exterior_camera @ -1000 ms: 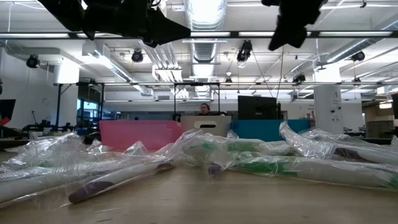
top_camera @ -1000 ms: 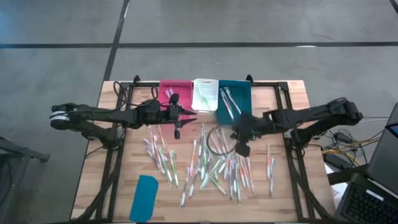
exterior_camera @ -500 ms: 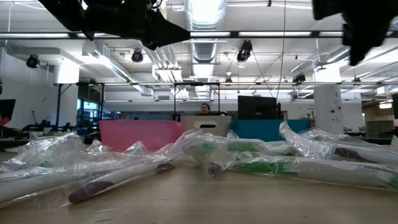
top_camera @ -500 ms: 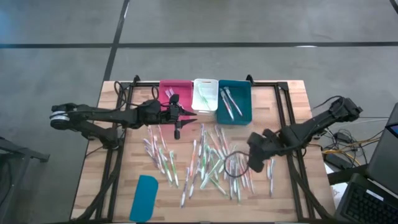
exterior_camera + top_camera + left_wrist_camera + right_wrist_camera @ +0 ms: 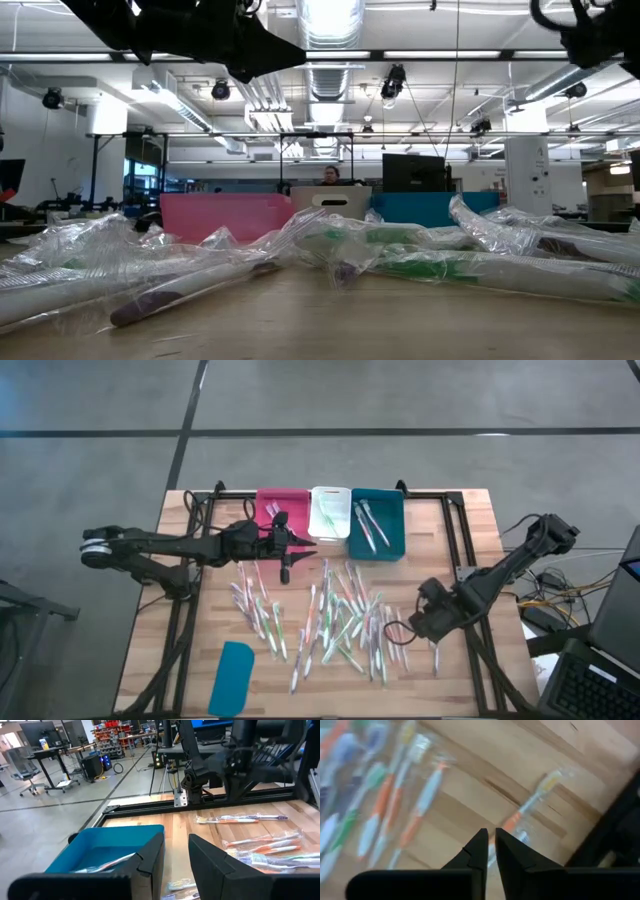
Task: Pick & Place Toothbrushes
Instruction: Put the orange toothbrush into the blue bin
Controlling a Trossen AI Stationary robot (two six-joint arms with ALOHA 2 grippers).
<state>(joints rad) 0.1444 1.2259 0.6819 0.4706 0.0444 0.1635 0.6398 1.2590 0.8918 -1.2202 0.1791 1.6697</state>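
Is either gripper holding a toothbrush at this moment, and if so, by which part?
Neither. The left gripper hangs open and empty near the bins. The right gripper is almost closed with nothing between its fingers, above an orange toothbrush on the table.

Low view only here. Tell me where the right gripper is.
Observer: The right gripper hovers over the right edge of the toothbrush pile.
Operator: Report its fingers.
Observer: Barely parted, with nothing between them. An orange toothbrush lies just beyond.
Operator: Now the left gripper.
Observer: The left gripper hangs open and empty near the pink bin.
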